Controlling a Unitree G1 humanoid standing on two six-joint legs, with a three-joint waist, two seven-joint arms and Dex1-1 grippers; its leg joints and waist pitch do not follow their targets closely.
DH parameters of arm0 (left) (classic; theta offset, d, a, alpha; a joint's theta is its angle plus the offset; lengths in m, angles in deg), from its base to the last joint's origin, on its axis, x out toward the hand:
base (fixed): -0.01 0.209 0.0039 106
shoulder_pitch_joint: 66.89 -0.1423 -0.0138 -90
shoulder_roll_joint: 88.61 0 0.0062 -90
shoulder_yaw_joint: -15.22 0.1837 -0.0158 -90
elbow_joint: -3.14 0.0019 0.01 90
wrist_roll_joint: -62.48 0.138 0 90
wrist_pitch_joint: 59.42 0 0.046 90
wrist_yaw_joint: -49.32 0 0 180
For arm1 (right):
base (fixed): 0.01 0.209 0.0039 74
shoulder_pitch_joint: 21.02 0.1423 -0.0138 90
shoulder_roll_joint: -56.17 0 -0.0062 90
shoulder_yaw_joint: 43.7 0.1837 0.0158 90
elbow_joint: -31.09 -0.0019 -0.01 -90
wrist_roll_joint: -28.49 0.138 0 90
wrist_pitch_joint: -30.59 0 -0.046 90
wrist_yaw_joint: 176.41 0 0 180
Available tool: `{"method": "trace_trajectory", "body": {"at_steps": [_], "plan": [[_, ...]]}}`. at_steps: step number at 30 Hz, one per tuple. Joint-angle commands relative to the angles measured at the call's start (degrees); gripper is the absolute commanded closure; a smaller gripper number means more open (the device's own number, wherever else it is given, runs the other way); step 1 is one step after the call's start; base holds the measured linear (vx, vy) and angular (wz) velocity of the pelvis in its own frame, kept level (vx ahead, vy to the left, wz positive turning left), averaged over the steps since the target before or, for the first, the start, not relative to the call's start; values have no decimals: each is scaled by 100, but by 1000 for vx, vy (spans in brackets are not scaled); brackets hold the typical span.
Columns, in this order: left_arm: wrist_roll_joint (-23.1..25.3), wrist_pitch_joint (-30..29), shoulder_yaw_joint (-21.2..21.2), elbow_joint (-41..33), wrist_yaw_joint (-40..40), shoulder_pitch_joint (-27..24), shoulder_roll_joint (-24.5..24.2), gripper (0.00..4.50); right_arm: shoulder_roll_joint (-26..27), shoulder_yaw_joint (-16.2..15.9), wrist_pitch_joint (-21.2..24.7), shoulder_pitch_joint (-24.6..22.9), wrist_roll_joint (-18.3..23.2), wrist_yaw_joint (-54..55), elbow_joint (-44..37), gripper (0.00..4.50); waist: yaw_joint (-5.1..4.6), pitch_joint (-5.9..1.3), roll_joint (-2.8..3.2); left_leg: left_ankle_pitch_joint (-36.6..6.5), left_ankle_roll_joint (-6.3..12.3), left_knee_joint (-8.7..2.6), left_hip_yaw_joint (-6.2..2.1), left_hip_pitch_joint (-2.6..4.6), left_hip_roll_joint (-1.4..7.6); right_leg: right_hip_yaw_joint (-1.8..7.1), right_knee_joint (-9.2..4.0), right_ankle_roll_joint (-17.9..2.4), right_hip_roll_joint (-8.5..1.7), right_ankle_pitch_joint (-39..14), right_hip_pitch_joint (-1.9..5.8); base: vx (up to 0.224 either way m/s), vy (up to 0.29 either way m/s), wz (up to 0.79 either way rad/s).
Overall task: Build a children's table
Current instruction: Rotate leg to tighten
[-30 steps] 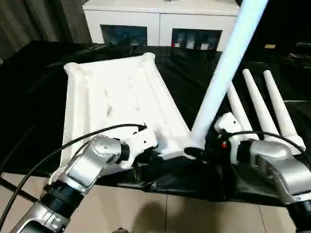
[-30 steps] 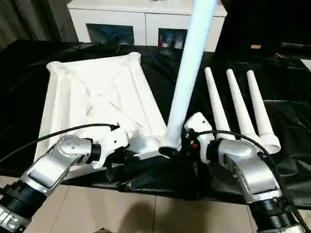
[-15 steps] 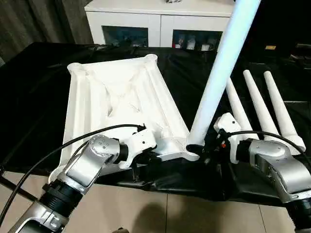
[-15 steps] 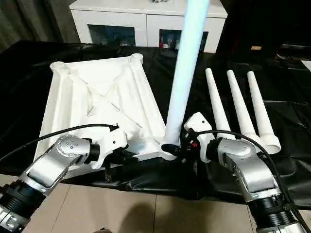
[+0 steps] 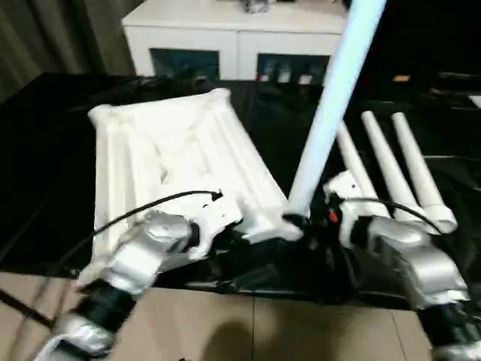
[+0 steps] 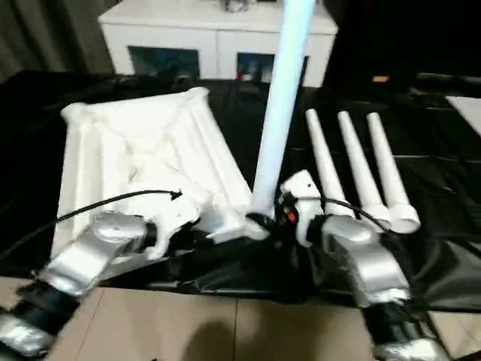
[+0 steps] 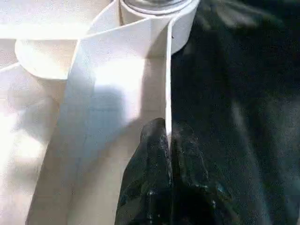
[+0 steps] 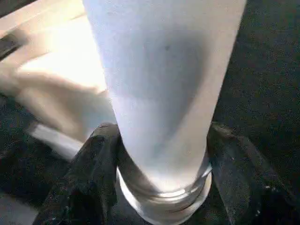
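Observation:
The white tabletop (image 5: pixel 173 158) lies ribbed side up on the black cloth. One white leg (image 5: pixel 331 98) rises from its near right corner socket (image 7: pixel 154 11), leaning slightly right. My right gripper (image 5: pixel 304 226) is shut on this leg just above its base, with a black finger (image 8: pixel 89 173) on each side of the leg (image 8: pixel 159 79). My left gripper (image 5: pixel 237 237) is shut on the tabletop's thin near rim (image 7: pixel 167 93), close to that socket, its fingers (image 7: pixel 150 154) pinching the edge. Three more legs (image 5: pixel 391 165) lie side by side on the cloth to the right.
A white cabinet (image 5: pixel 225 45) with glass doors stands behind the black-covered work surface. The cloth's front edge (image 5: pixel 248 282) hangs just below my grippers, with tiled floor (image 5: pixel 248 331) beneath. My left arm's black cable (image 5: pixel 150 207) arcs over the tabletop's near end.
The standing leg has swung a little more upright in the corner socket. Both grippers keep their holds. The whole picture has shifted as the head camera moved.

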Motion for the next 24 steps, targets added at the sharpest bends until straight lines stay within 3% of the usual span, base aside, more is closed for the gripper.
{"method": "trace_trajectory", "body": {"at_steps": [1, 3, 4, 5, 6, 7, 8, 10, 16, 17, 22, 24], "plan": [[-71, -50, -183, 35, -389, 182, 270, 450, 183, -71, 297, -87, -171, 492, 547, 197, -30, -230, -52, -1675, -139, -493, -107, 30, 243, 249, -587, -1055, -350, -2065, 188, 0, 0, 0], [-54, -327, -465, 487, -1273, 419, 909, 450, 833, 208, 279, 219, -215, 1603, 1205, 198, -64, -229, -33, -1611, -120, -500, -105, 34, 240, 256, -607, -1034, -337, -1981, 151, 0, 0, 0], [-54, -327, -465, 487, -1273, 419, 909, 450, 833, 208, 279, 219, -215, 1603, 1205, 198, -94, -222, -33, -1603, -141, -496, -99, 18, 232, 261, -601, -1053, -336, -2000, 138, 0, 0, 0], [77, -482, -619, 920, -2142, 641, 1479, 450, 1455, 529, 119, 634, -220, 2772, 1986, 198, -93, -238, -14, -1573, -171, -501, -126, 9, 224, 243, -608, -995, -342, -2088, 166, 0, 0, 0], [132, -498, -621, 1011, -2318, 691, 1594, 450, 1596, 603, 61, 745, -209, 3003, 2186, 198, -153, -222, -8, -1649, -213, -499, -122, 13, 206, 240, -643, -975, -344, -2260, 122, 0, 0, 0], [132, -498, -621, 1011, -2318, 691, 1594, 450, 1596, 603, 61, 745, -209, 3003, 2186, 199, -143, -229, -17, -1773, -209, -502, -137, 21, 198, 217, -677, -866, -349, -2483, 140, 0, 0, 0], [223, -444, -562, 1092, -2440, 739, 1662, 450, 1699, 647, 14, 858, -200, 3174, 2372, 199, -130, -251, -17, -1742, -173, -500, -137, 27, 207, 215, -676, -841, -353, -2386, 156, 0, 0, 0], [358, -339, -484, 1219, -2576, 839, 1756, 450, 1845, 704, -211, 1105, -204, 3336, 2688, 199, -113, -262, -17, -1599, -67, -523, -119, 14, 221, 221, -670, -869, -341, -1984, 143, 0, 0, 0], [436, -298, -491, 1353, -2646, 956, 1771, 450, 1941, 661, -563, 1375, -349, 3212, 2906, 199, -114, -266, -23, -1549, -2, -535, -106, -26, 229, 214, -640, -947, -340, -1638, 159, 0, 0, 0], [466, -286, -532, 1409, -2622, 988, 1705, 450, 1938, 656, -763, 1468, -434, 3086, 2971, 143, -108, -282, -23, -1511, 13, -526, -103, -22, 227, 218, -638, -960, -355, -1625, 166, 0, 0, 0], [459, -299, -535, 1320, -2473, 933, 1499, 450, 1811, 615, -909, 1469, -468, 2903, 2741, 96, -107, -289, -20, -1224, 140, -532, -105, -80, 236, 206, -597, -1048, -347, -1308, 201, 0, 0, 0], [451, -293, -495, 1208, -2324, 859, 1369, 450, 1653, 498, -935, 1409, -494, 2709, 2470, 82, -105, -298, -17, -1140, 151, -517, -90, -61, 244, 211, -597, -1105, -353, -1220, 180, 0, 0, 0]]}}
